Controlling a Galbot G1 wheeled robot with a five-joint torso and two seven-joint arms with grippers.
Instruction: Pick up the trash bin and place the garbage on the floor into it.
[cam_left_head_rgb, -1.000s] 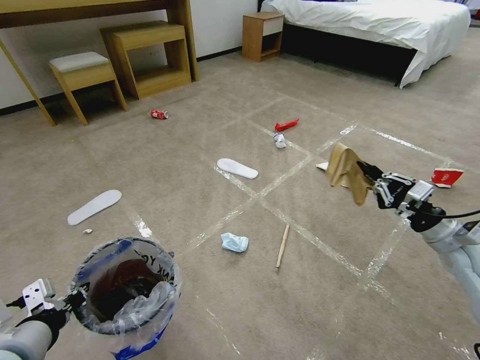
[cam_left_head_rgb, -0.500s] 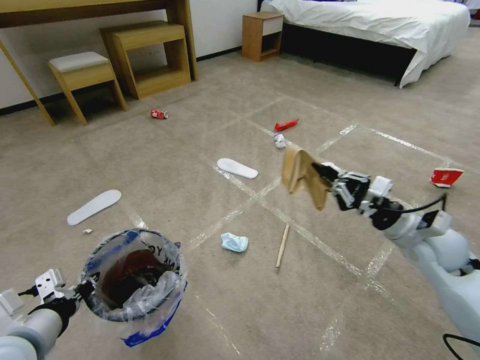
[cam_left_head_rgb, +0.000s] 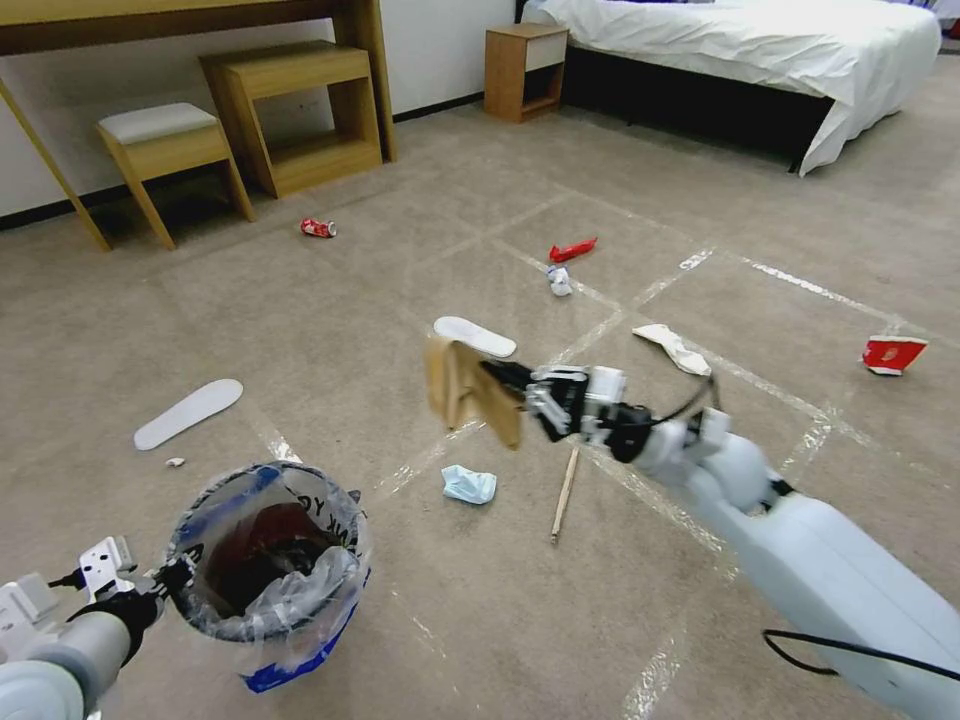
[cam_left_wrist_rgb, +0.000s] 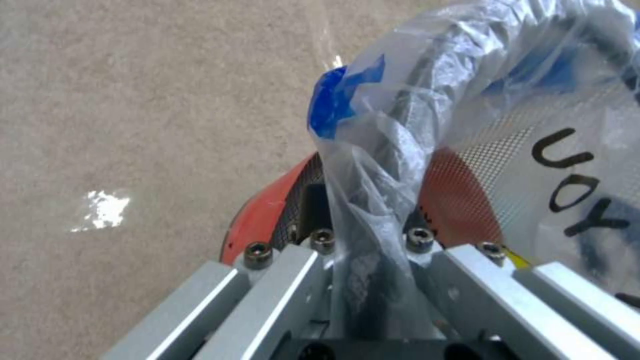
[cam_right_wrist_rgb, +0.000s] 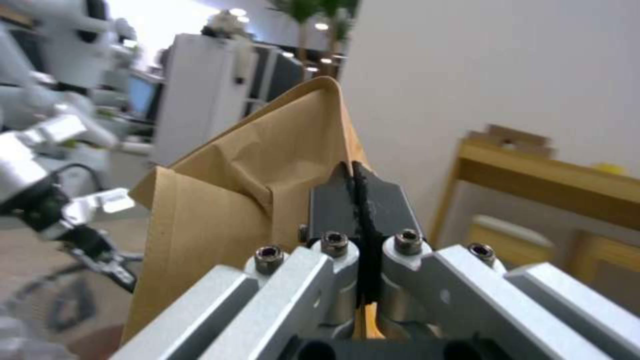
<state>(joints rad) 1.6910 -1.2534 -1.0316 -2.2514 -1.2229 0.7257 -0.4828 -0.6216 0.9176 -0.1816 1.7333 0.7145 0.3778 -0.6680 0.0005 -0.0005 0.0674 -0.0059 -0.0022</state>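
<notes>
Here, at centre frame in the head view, the right gripper (cam_left_head_rgb: 505, 378) pinches a brown paper bag (cam_left_head_rgb: 462, 390) and holds it in the air above the carpet (cam_left_head_rgb: 420, 180). The right wrist view shows the dark fingers (cam_right_wrist_rgb: 333, 200) pressed together on the bag's (cam_right_wrist_rgb: 220, 200) creased edge, with the bag standing up beyond them.

At lower left, the left gripper (cam_left_head_rgb: 172, 582) clamps the rim of the bin (cam_left_head_rgb: 265, 560), which hangs off the floor with its mouth open upward, a crinkled clear liner (cam_left_head_rgb: 300, 595) folded over its edge. In the left wrist view the jaws are closed on the liner (cam_left_wrist_rgb: 373, 200) and the bin's (cam_left_wrist_rgb: 267, 210) red mesh wall.

The bag hangs to the upper right of the bin, well apart from it.

Litter lies about the taped floor. A blue mask (cam_left_head_rgb: 469, 484) and a wooden stick (cam_left_head_rgb: 565, 494) lie just below the bag. One white slipper (cam_left_head_rgb: 475, 336) sits just behind the bag, another (cam_left_head_rgb: 189, 412) at left above the bin. A red wrapper (cam_left_head_rgb: 572, 249) and a white tissue (cam_left_head_rgb: 559, 280) lie close together higher in the frame. A red can (cam_left_head_rgb: 318, 228) rests at upper left and a red cup (cam_left_head_rgb: 893, 354) at far right.
</notes>
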